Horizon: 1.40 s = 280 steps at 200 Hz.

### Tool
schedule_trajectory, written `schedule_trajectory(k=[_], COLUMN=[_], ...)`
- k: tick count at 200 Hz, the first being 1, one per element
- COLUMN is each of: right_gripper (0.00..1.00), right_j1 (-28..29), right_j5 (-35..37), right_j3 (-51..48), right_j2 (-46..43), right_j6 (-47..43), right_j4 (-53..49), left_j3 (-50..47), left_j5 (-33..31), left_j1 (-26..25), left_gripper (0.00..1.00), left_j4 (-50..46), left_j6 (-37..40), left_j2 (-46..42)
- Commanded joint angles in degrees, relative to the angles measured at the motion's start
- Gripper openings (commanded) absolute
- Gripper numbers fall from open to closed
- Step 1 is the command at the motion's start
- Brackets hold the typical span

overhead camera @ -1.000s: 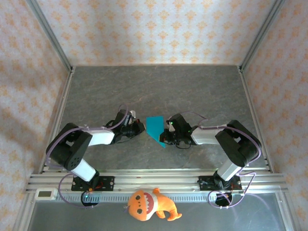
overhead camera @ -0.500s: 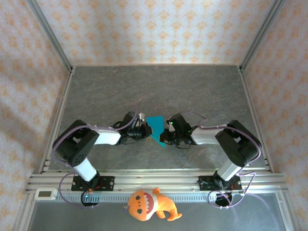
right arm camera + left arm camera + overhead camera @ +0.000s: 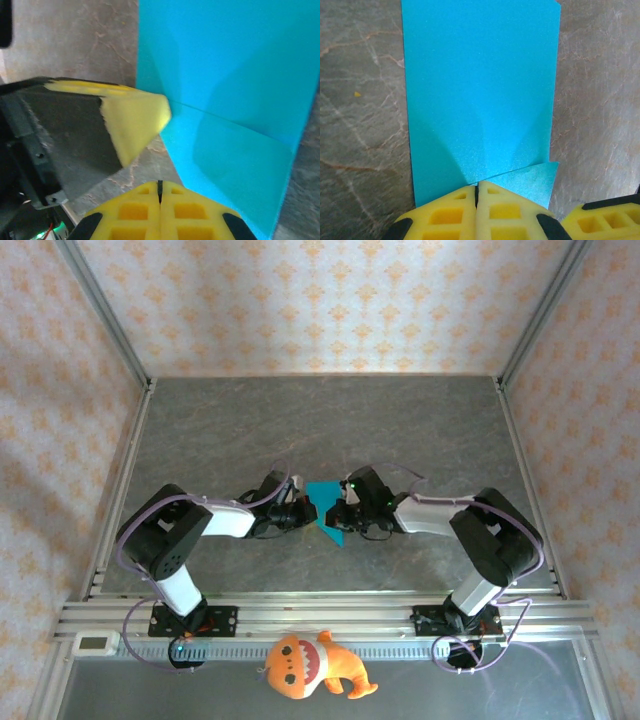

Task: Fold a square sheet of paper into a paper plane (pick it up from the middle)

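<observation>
Grey marbled bench (image 3: 400,430), papered walls. Cyan square sheet of paper (image 3: 322,498) at centre, partly folded, lying between hands. Clenched left hand (image 3: 476,192), tips on its edge, and right hand (image 3: 160,189), tips raised above the bench — no clear pinch. Risk — tips drag thin sheet, skewing crease.

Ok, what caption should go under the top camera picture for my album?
Left gripper and right gripper, both shut, meet at the blue paper.
</observation>
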Motion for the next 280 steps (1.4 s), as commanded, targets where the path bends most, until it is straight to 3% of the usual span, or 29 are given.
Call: schedule_trajectory(k=[1, 76, 130, 173, 248, 280], right_gripper=[0.0, 0.0, 0.02, 0.03, 0.03, 0.12], right_j1=[1.0, 1.8, 0.7, 0.3, 0.1, 0.1], right_j5=[-1.0, 3.8, 0.9, 3.2, 4.4, 7.2], right_j3=[2.3, 0.3, -9.4, -13.1, -14.7, -13.3], right_j2=[2.9, 6.3, -1.7, -5.2, -10.1, -15.5], right_j6=[-1.6, -3.2, -3.1, -3.9, -5.6, -5.6], right_j4=[-0.6, -4.6, -3.2, -5.8, -8.7, -7.2], left_j3=[-0.6, -0.2, -1.4, -2.3, -4.5, -6.0], left_j5=[-3.3, -3.7, -4.0, -3.5, -4.4, -4.5], left_j1=[-0.1, -0.1, -0.1, -0.1, -0.1, -0.4], left_gripper=[0.0, 0.0, 0.0, 0.0, 0.0, 0.0], left_j4=[-4.5, -5.3, -3.7, -2.3, 0.4, 3.0], left_j6=[1.8, 2.4, 1.6, 0.7, -2.6, -5.0], left_j2=[3.0, 3.9, 4.5, 4.4, 2.7, 0.6])
